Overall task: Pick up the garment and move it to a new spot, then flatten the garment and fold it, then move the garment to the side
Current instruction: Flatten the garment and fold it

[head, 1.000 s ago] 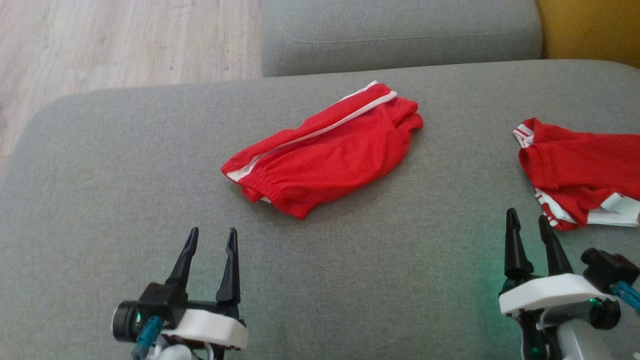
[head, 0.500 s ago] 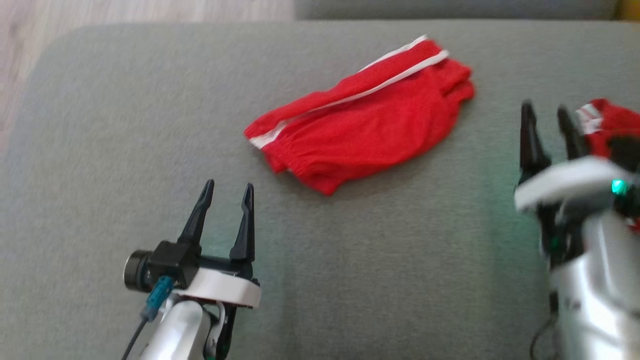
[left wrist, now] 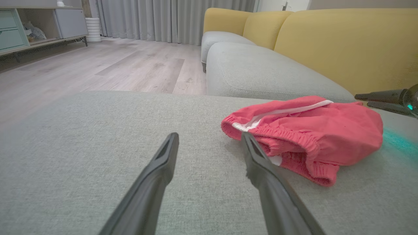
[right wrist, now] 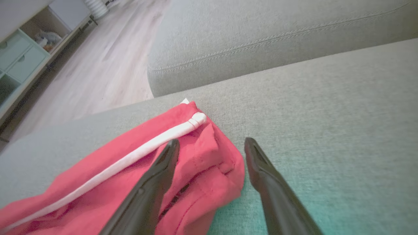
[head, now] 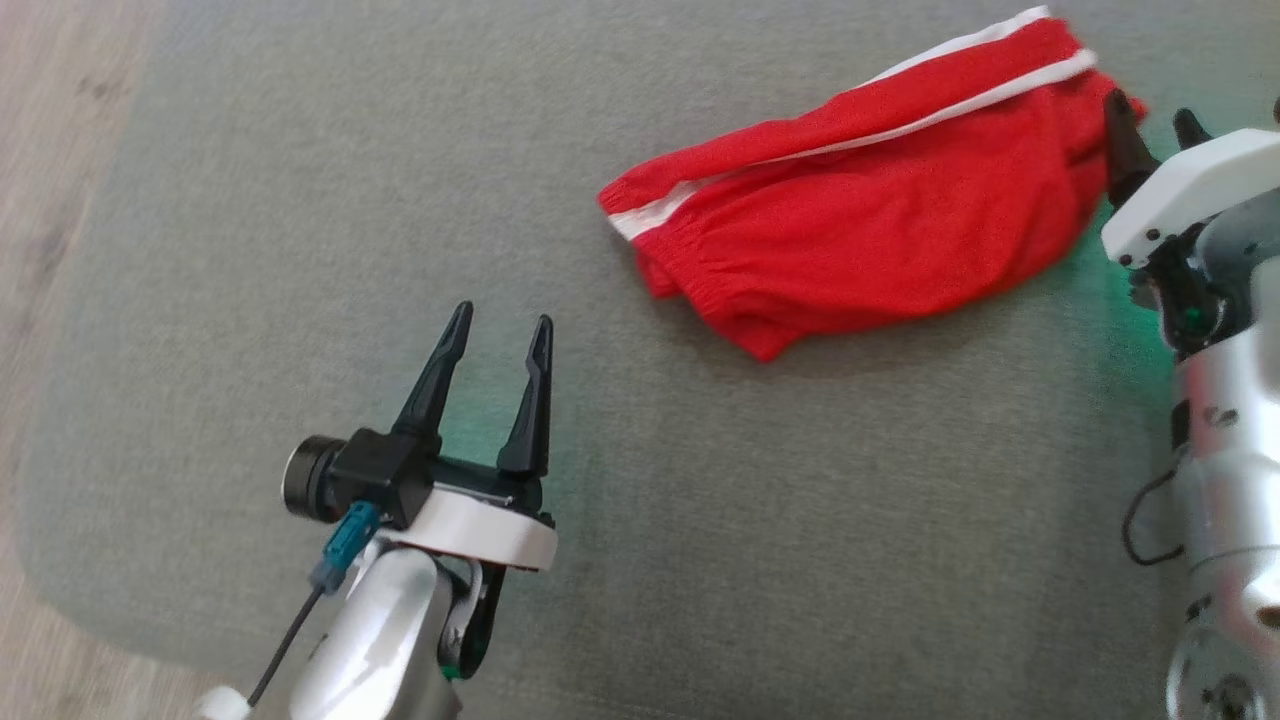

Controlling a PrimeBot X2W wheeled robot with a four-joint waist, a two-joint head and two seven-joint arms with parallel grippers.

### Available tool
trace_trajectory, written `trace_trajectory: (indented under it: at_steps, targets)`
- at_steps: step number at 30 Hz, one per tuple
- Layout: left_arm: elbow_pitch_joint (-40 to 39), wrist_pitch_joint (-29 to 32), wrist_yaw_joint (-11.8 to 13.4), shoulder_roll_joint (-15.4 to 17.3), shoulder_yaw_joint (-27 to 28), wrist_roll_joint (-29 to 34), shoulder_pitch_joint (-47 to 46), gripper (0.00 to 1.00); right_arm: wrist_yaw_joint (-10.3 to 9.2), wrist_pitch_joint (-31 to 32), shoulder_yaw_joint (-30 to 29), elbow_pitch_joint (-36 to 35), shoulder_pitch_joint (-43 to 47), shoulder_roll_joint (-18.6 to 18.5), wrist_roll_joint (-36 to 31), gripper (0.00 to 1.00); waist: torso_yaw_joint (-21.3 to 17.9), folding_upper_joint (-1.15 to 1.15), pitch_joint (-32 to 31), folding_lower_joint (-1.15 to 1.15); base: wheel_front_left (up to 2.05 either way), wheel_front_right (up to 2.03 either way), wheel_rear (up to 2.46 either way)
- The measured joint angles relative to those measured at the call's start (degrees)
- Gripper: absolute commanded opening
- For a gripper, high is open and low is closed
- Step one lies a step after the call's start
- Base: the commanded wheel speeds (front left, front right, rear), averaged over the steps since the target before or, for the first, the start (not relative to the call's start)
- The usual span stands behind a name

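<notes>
**A:** What has changed in the last second?

**B:** The head camera has swung, so the whole scene slides across the picture. That is no move of the shorts (head: 880, 210). The real change is the right arm. Its right fingers (head: 1125, 150) were well apart from the shorts and are now at their leg end. They are spread wide and hold nothing, one over the red hem and one over bare sofa (head: 300, 200).

**A:** And the left?

**B:** The left fingers (head: 428, 390) are also spread and empty, over the cushion near the waistband and not touching it.

**A:** What does that mean for the task?

**B:** I'd judge a pinch at the hem corner is being lined up. The shorts lie doubled and slightly rumpled mid-cushion. That fits a garment waiting to be lifted, or one already folded and due to go aside.

**A:** And the materials?

**B:** The shorts are thin, slack red sports knit with a white side stripe, a gathered elastic waistband and layered hems. The sofa is a soft, coarse grey weave, so a pinch may catch several layers.
</notes>
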Motion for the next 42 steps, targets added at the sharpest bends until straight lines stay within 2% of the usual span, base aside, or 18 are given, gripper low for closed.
trace_trajectory:
  at_steps: [7,13,14,15,23,28,35,42]
  targets:
    - [0.0,0.0,0.0,-0.3,-0.4,0.0,-1.0,1.00,0.00,0.9,-0.5,9.3,-4.3,-3.5,-7.8,1.00,2.8,0.00,2.4,-0.01,0.00,0.00,0.00]
    - [0.0,0.0,0.0,-0.4,-0.6,-0.1,-1.3,1.00,0.00,0.9,0.9,14.1,-7.7,-3.7,-9.2,1.00,3.4,0.00,2.6,-0.01,0.00,0.00,0.00]
    - [0.0,0.0,0.0,-0.4,-0.7,-0.2,-1.3,1.00,0.00,0.9,1.2,14.8,-7.9,-3.7,-9.2,0.58,3.3,0.00,2.4,-0.01,0.00,0.00,0.00]
    - [0.0,0.0,0.1,-0.4,-0.7,-0.5,-1.3,1.00,0.00,0.9,1.6,15.3,-8.1,-3.7,-9.2,0.00,3.3,0.00,2.3,-0.01,0.00,0.00,0.00]
    - [0.4,0.0,0.2,-0.4,-0.6,-0.6,-1.3,1.00,0.00,-2.7,4.0,18.5,-7.5,-3.0,-5.5,0.00,1.5,0.00,0.2,-0.01,0.00,0.00,0.00]
    - [0.9,0.0,0.2,-0.4,-0.3,-0.4,-1.0,1.00,0.00,-7.0,5.3,17.8,-2.9,-2.5,-0.9,0.00,-0.5,0.00,-1.9,-0.01,0.00,0.00,0.00]
    - [1.7,0.0,0.0,-0.4,1.1,0.5,2.0,1.00,0.00,-11.3,5.9,12.4,6.6,-1.2,5.4,0.00,-4.5,0.00,-6.0,-0.01,0.00,0.00,0.00]
    - [1.9,0.0,0.0,-0.4,1.5,1.0,3.9,1.00,0.00,-13.9,3.2,6.7,16.0,-1.1,6.4,0.00,-8.2,0.00,-9.3,-0.02,0.00,0.00,0.00]
